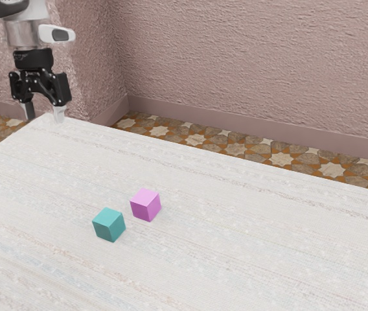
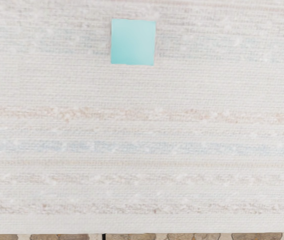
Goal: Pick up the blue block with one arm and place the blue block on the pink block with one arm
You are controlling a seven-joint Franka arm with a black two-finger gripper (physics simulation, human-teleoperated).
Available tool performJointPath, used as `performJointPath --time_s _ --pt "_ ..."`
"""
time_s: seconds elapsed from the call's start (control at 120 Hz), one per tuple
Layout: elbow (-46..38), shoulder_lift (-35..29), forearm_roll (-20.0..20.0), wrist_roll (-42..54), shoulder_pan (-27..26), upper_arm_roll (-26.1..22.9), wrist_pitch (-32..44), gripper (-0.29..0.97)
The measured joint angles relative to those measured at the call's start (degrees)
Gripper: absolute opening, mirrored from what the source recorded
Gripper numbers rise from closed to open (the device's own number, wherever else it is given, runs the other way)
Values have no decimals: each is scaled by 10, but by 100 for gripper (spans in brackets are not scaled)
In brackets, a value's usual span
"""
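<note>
Two blocks rest on your table (image 1: 268,259), the blue block (image 1: 109,224) just beside the pink block (image 1: 145,205) with its top and sides free to grasp, since your gripper (image 1: 43,113) hangs high above the far corner, fingers spread wide and empty.

The arm (image 1: 23,26) comes in at the exterior view's upper left, and its last white and grey link stands nearly upright. Under that link hangs the black gripper (image 1: 43,115), pointing straight down and held high. Its two fingers (image 1: 59,115) stand wide apart and grip nothing, their pale tips level with each other. A small white pod (image 1: 57,34) juts sideways from the wrist, just above the gripper's black body.
</note>
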Motion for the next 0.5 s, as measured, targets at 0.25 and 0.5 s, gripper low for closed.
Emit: performJointPath --time_s 0.25,0.5 --pt "-211 -37 6 8 -13 -9 214 66" --pt "-457 -56 0 16 41 -80 502 63"
